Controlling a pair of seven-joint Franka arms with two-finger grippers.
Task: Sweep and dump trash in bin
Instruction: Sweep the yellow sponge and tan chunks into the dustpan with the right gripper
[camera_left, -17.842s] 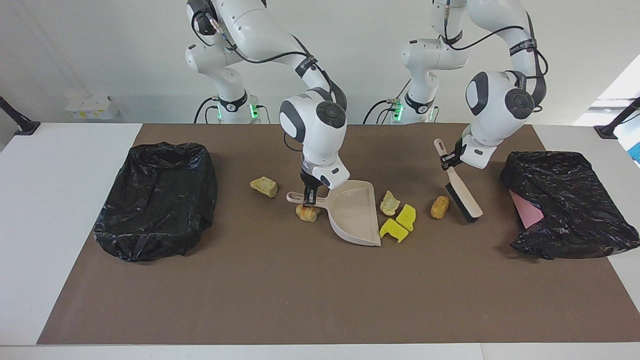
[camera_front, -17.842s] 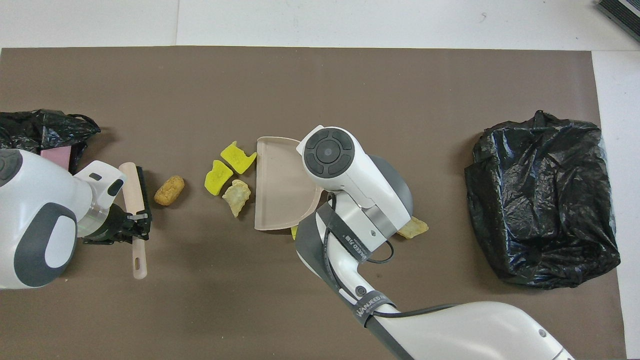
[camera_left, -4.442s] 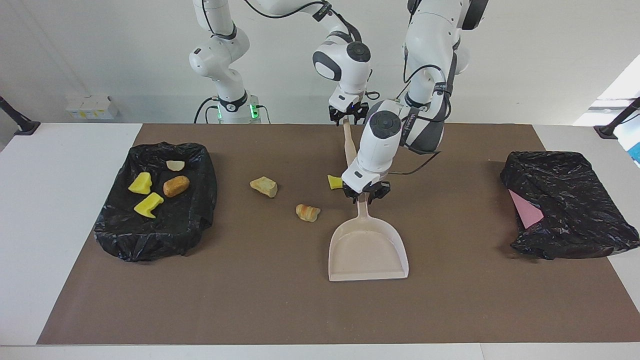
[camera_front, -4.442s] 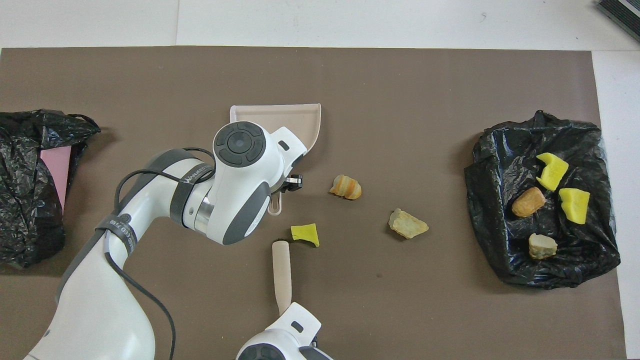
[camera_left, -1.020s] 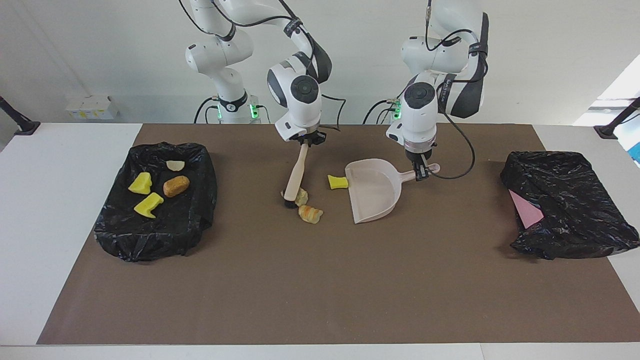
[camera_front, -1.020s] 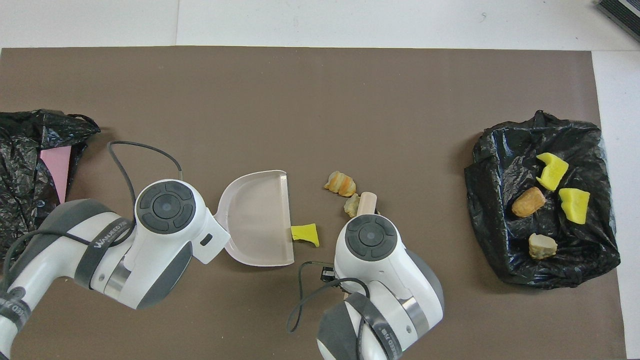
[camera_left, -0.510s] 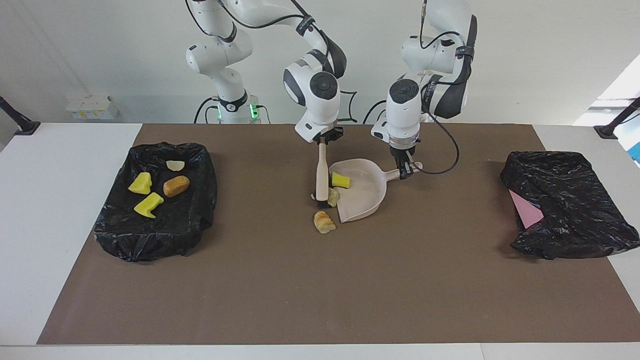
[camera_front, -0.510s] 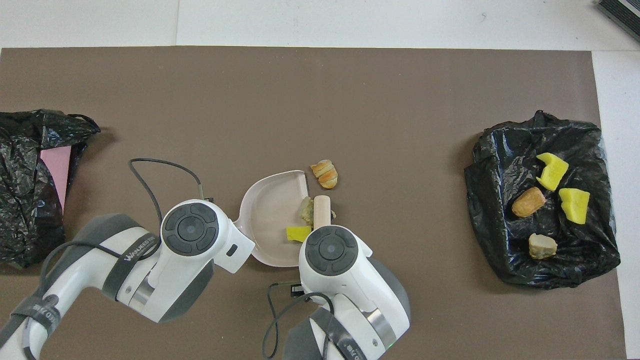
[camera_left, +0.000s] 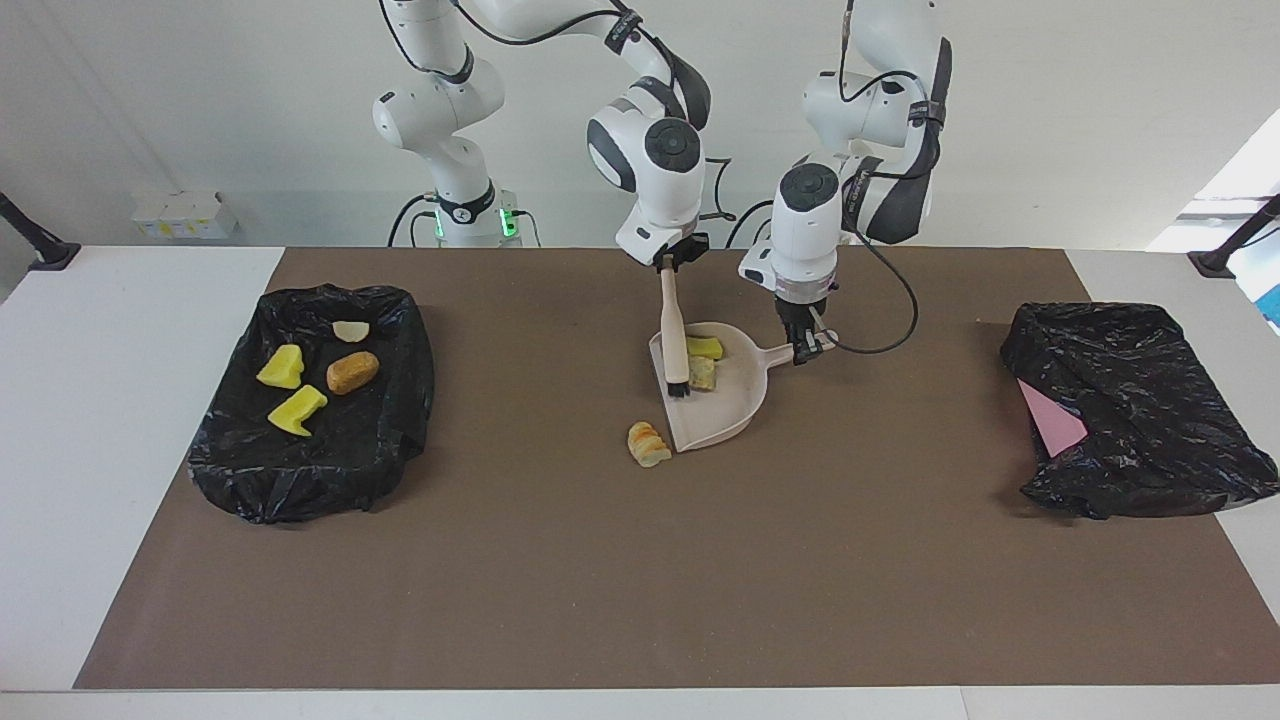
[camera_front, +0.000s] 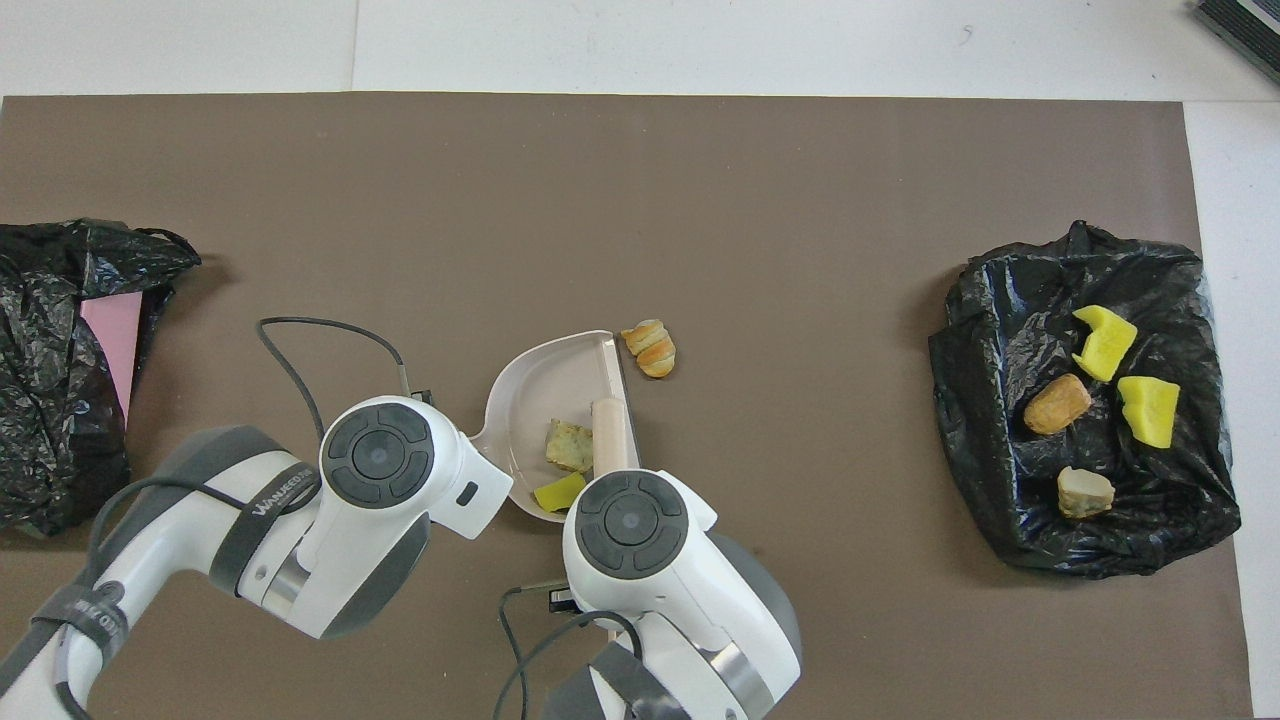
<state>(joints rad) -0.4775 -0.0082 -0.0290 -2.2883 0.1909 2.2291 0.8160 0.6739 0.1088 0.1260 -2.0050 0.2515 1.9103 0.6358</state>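
Pale pink plastic, my dustpan (camera_left: 722, 395) lies near the middle of the brown mat (camera_left: 640, 560), and everything here is placed from it. Inside it sit two pieces of trash: a yellow sponge bit (camera_left: 704, 347) and a beige lump (camera_left: 702, 372). A striped bread-like roll (camera_left: 648, 444) lies on the mat just beside the dustpan's open lip, touching or nearly touching it. My left gripper (camera_left: 803, 345) is clamped on the dustpan's handle. My right gripper (camera_left: 672, 262) is closed on the brush (camera_left: 673, 340), whose bristles stand at the dustpan's lip beside the beige lump. Well away toward my right arm's end of the table is the black-lined bin (camera_left: 312, 400), holding two yellow sponge bits, a brown roll and a pale lump. Toward my left arm's end, a second black bag (camera_left: 1140, 410) holds a pink sheet (camera_left: 1050, 420).
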